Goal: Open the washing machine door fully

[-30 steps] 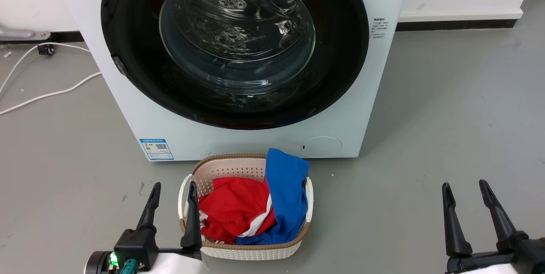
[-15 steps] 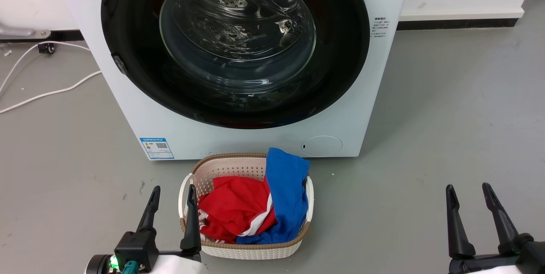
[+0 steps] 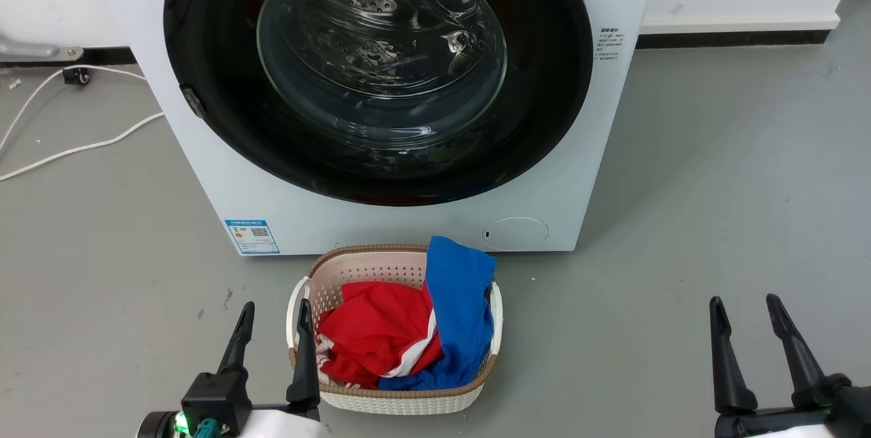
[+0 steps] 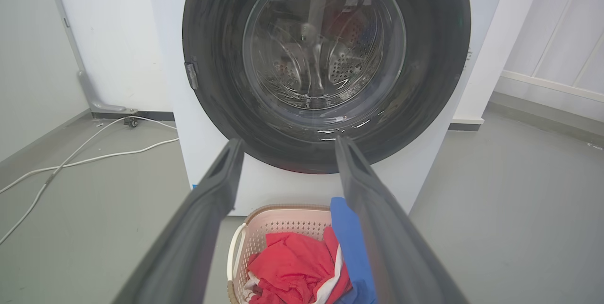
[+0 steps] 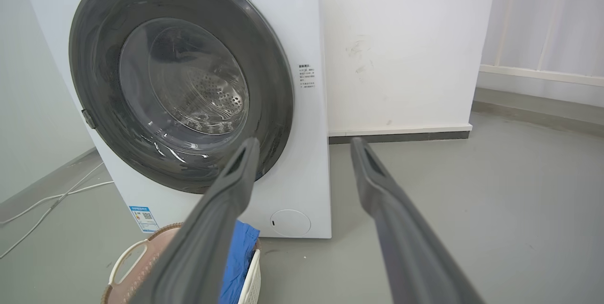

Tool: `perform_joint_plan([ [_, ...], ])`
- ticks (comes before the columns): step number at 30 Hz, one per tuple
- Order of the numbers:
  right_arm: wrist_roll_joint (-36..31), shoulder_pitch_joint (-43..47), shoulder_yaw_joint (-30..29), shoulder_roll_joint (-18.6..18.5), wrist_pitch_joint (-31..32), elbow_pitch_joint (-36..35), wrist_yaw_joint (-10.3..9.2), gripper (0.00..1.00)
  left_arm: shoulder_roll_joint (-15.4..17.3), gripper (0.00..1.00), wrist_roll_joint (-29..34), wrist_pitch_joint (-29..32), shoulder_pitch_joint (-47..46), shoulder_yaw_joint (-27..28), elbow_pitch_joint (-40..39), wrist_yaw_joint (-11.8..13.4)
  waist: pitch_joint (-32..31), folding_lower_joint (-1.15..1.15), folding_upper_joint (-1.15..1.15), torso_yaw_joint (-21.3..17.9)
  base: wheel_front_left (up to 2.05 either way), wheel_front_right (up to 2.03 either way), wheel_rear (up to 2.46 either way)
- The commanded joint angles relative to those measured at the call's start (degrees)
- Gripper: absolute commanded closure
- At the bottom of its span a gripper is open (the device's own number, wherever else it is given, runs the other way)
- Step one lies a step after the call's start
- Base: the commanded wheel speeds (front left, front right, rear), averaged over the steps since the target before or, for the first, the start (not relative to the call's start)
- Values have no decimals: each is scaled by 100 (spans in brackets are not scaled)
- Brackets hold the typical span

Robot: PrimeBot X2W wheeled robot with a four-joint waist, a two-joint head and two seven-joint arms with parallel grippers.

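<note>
The large round glossy black door with its bulging clear glass centre (image 3: pixel 378 71) sits shut against the big white boxy washing machine (image 3: pixel 340 220), well ahead of both grippers and nearer the left one. The left gripper (image 3: pixel 275 305) hangs low, fingers spread and empty, its inner finger beside the rim of a small beige plastic laundry basket (image 3: pixel 398 402) holding red and blue clothes (image 3: pixel 381 336). The right gripper (image 3: pixel 743 300) hovers well off to the side over the grey floor (image 3: pixel 680 186), likewise spread and empty.
</note>
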Motion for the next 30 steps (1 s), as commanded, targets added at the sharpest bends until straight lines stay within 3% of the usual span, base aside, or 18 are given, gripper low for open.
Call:
perform_joint_plan([
  [1,131,9,-28,8,-14,-28,-1,0,-3,0,4,-16,23,2,14,19,-4,0,0,2,0,0,0],
  [7,1082,-109,-147,4,-14,-25,-1,0,-2,0,11,-16,48,28,26,33,-19,0,0,-22,0,0,0],
  [14,3011,-186,-254,7,-13,247,-1,0,-2,0,-4,-16,38,32,46,4,-43,0,0,-21,0,0,0],
  [22,5701,-170,385,6,-13,433,-1,0,-1,0,-17,-16,46,24,80,-6,-72,0,0,2,0,0,0],
  [30,7488,-6,519,-101,174,126,-1,0,-2,0,-27,-16,79,64,72,-6,-84,0,0,-1,0,0,0],
])
